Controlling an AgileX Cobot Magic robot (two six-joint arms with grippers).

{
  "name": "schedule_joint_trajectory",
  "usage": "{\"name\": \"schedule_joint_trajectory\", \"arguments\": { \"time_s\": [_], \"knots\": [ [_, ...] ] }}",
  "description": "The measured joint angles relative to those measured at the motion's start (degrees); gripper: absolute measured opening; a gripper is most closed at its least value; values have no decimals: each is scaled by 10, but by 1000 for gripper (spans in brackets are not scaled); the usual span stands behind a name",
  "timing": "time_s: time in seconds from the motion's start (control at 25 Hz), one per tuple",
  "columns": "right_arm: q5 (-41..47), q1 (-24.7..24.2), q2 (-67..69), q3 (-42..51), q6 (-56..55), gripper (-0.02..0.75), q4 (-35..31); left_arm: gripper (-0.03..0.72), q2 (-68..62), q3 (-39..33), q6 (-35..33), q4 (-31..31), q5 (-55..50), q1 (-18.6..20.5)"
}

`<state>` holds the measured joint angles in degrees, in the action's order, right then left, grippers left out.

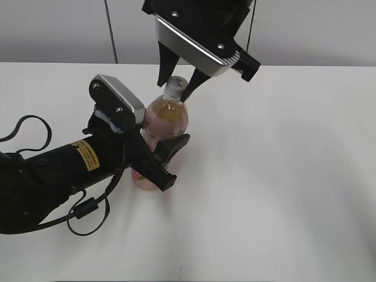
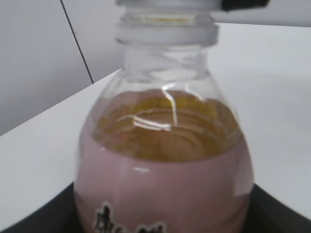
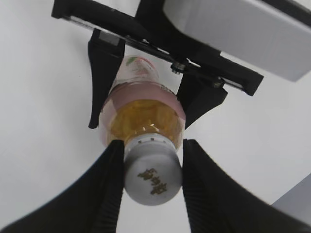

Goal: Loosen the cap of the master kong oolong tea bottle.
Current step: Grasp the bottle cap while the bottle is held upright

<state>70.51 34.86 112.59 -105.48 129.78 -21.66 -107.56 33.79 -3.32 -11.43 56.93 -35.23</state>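
The master kong oolong tea bottle (image 1: pixel 167 117) stands upright on the white table, clear with pinkish-amber tea and a pink label. My left gripper (image 1: pixel 170 161) is shut on the bottle's body; in the left wrist view the bottle (image 2: pixel 165 165) fills the frame between the dark jaws. My right gripper (image 1: pixel 174 88) comes down from above and is shut on the white cap (image 1: pixel 175 84). In the right wrist view both fingers of my right gripper (image 3: pixel 151 179) press the sides of the cap (image 3: pixel 152 177), which has a dark mark on top, above the bottle (image 3: pixel 143 116).
The white table (image 1: pixel 282 176) spreads around the bottle, with a grey wall behind it. The left arm's black cable (image 1: pixel 88 211) loops on the table at the front left.
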Motion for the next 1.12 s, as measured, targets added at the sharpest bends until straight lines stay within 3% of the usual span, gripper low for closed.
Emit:
{"name": "schedule_joint_trajectory", "arguments": {
  "time_s": [0.32,1.12],
  "knots": [
    [0,-1,4,-1,185,278,5,428,0,-1,1,1,2,2],
    [5,-1,-3,-17,203,285,41,428,0,-1,6,-7,26,3]
  ]
}}
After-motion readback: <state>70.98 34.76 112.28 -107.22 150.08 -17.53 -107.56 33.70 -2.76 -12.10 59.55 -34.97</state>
